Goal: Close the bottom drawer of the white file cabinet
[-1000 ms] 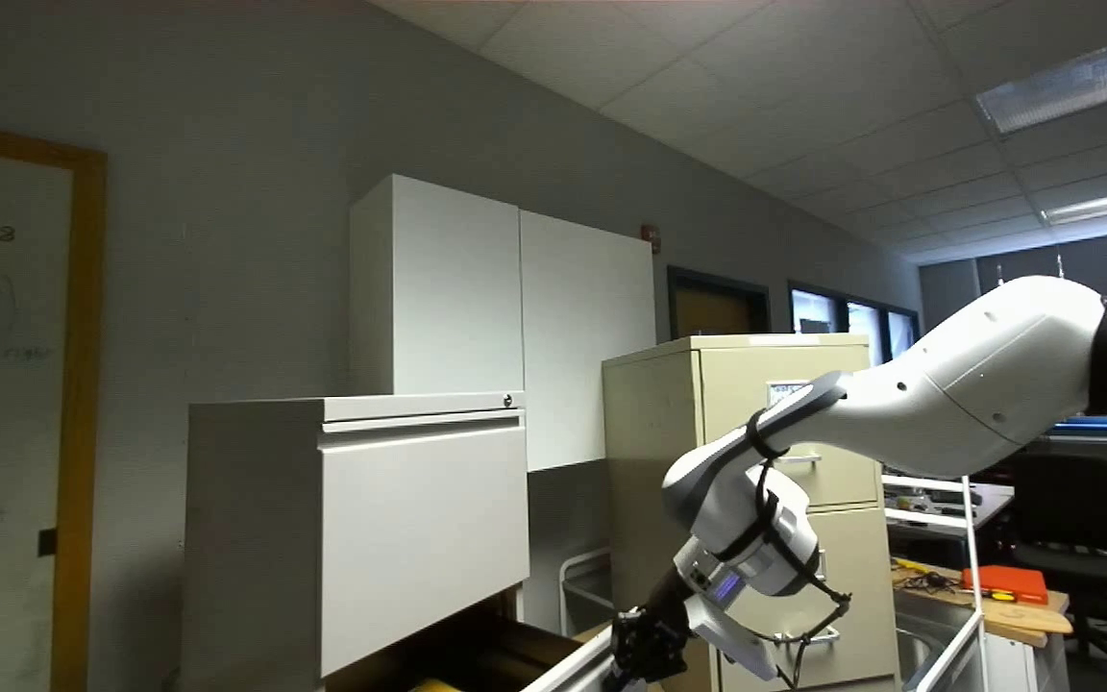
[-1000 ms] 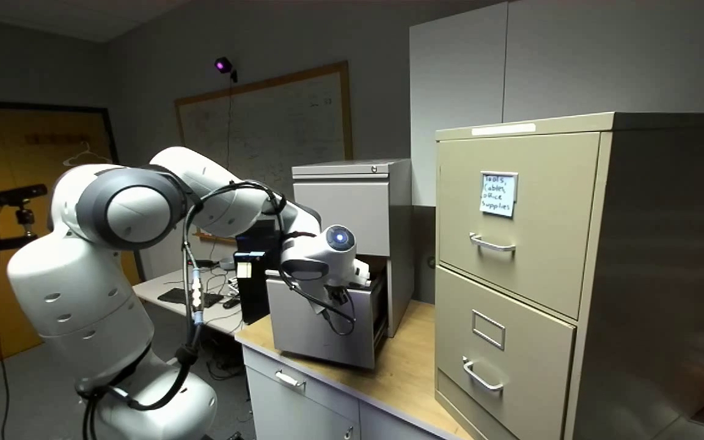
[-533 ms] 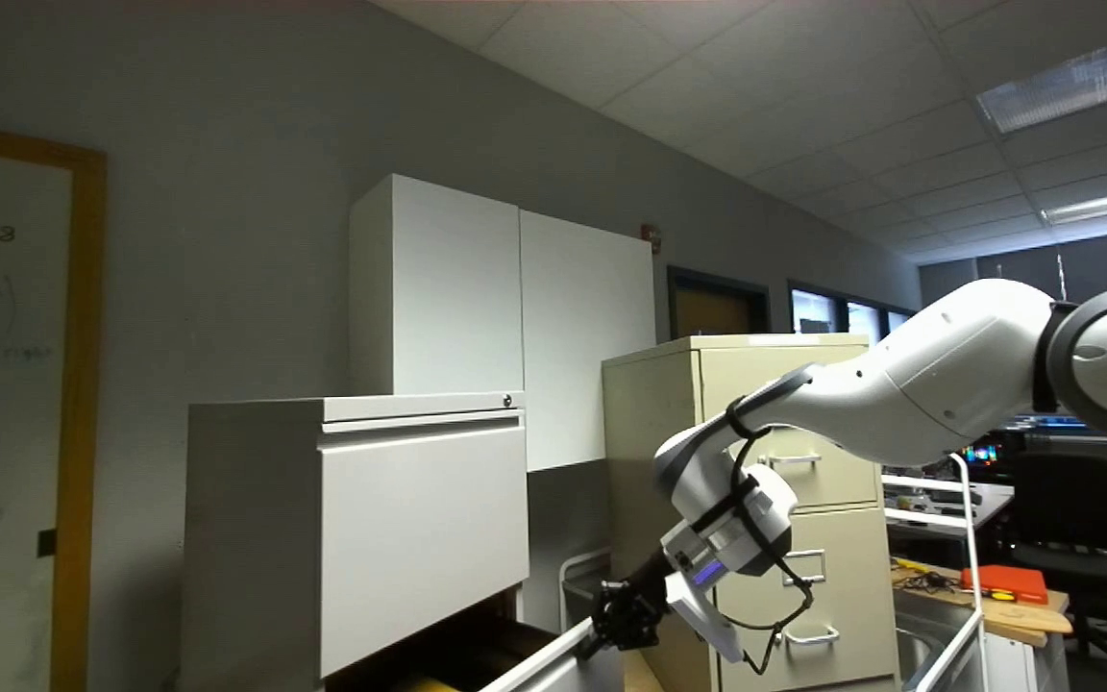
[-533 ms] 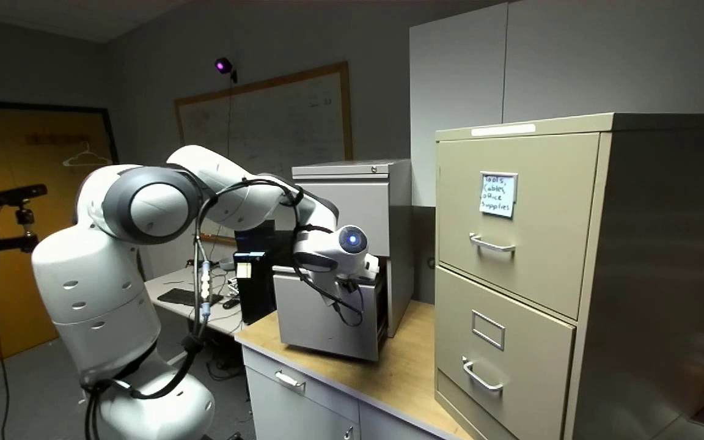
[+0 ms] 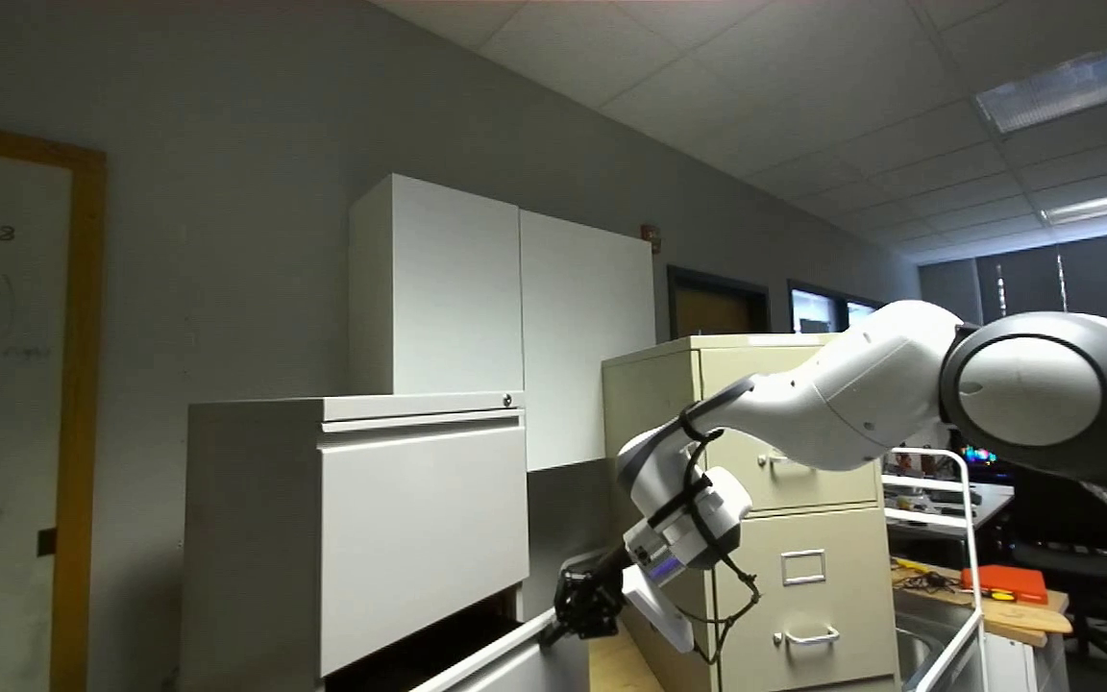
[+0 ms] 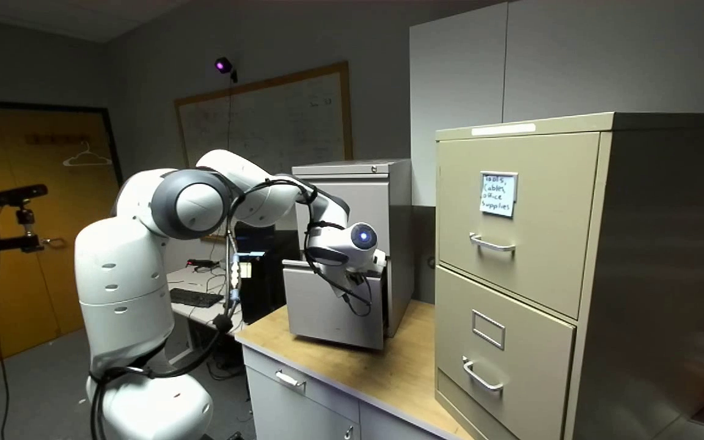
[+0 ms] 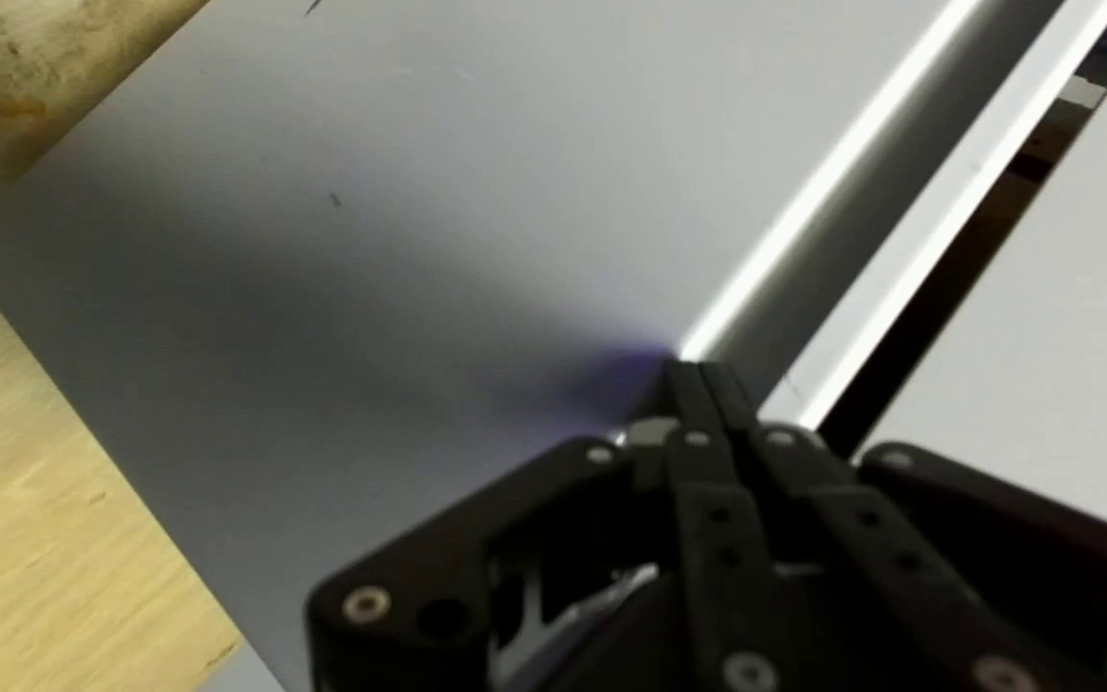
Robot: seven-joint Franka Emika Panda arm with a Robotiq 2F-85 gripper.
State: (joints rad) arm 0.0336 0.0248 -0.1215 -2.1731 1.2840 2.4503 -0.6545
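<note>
The white file cabinet (image 5: 424, 538) stands on a wooden counter; it also shows in an exterior view (image 6: 367, 201). Its bottom drawer (image 6: 333, 308) is partly out, with a dark gap behind its pale rim; its front also shows in an exterior view (image 5: 539, 668). My gripper (image 5: 550, 636) is at the upper part of the drawer front, from outside. In the wrist view, its fingertips (image 7: 704, 370) are together with nothing between them, at the bright edge below the rim of the drawer (image 7: 371, 192). They seem to touch the front.
A taller beige file cabinet (image 6: 547, 275) stands beside the white one, close to my wrist in an exterior view (image 5: 851, 596). The wooden counter (image 6: 410, 366) lies under the drawer. White wall cupboards (image 5: 457, 288) hang behind. A desk with a keyboard (image 6: 196, 297) is beyond.
The bottom drawer has slid inward toward the cabinet, and its opening has narrowed. My arm and gripper have moved along with it. The yellow thing inside no longer shows.
</note>
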